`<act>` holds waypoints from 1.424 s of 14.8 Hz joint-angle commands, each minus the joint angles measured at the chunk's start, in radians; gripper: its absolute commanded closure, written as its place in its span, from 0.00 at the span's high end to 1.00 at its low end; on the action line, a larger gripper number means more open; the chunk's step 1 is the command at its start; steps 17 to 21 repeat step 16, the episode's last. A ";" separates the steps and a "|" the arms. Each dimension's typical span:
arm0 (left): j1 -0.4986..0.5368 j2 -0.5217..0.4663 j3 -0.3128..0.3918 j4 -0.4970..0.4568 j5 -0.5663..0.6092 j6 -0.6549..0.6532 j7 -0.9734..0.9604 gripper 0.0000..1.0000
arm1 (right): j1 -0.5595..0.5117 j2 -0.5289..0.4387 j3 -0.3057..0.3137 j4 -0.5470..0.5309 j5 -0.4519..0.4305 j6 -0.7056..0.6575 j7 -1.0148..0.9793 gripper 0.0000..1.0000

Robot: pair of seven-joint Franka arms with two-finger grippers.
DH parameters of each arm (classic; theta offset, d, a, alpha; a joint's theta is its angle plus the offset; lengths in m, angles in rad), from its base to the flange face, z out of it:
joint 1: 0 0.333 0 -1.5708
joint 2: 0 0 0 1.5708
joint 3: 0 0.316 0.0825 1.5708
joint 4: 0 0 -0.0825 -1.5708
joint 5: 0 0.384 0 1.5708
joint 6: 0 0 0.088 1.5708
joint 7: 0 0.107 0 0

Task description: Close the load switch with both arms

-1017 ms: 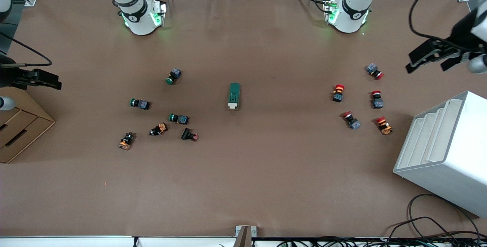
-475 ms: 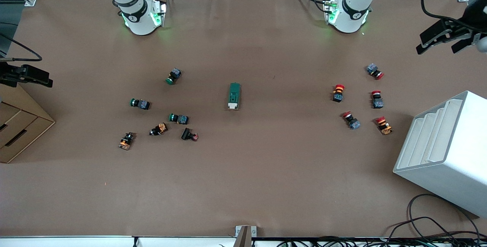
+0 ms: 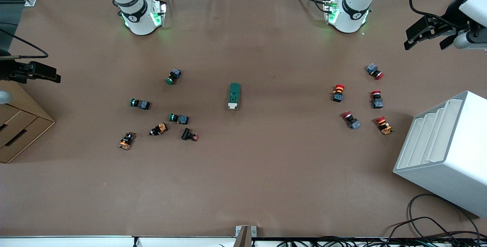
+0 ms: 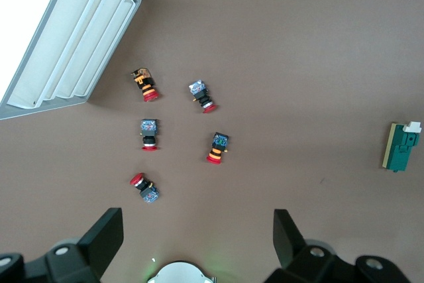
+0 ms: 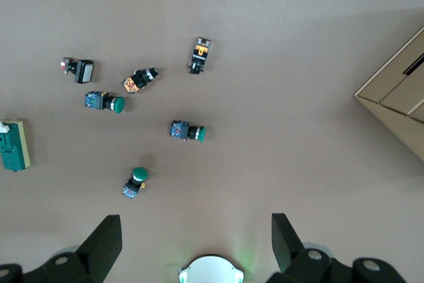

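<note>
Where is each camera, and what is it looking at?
Front view: high up across the table, facing both arms' bases; left gripper and right gripper hang open at the table's ends.
Left wrist view: on the left arm, looking down at red buttons; its own fingers show.
Right wrist view: on the right arm, looking down at green buttons; its fingers show.
Shared: all three show the load switch.

No readable text, label, brand or number anywhere. Only small dark marks on the black bands of the two arm bases [image 3: 140, 15] and [image 3: 348, 11], too small to make out
</note>
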 commanded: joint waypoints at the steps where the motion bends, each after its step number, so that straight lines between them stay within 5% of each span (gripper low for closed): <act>1: 0.004 -0.026 0.000 -0.013 0.016 0.012 0.017 1.00 | -0.016 -0.016 0.001 -0.005 0.022 -0.025 0.018 1.00; 11: -0.020 -0.025 0.020 -0.025 0.045 0.029 0.024 1.00 | -0.068 -0.157 0.091 -0.149 -0.036 0.037 0.023 1.00; 21: -0.020 -0.028 0.007 -0.042 0.062 0.029 0.013 1.00 | -0.062 -0.222 0.094 -0.237 -0.036 0.073 0.023 1.00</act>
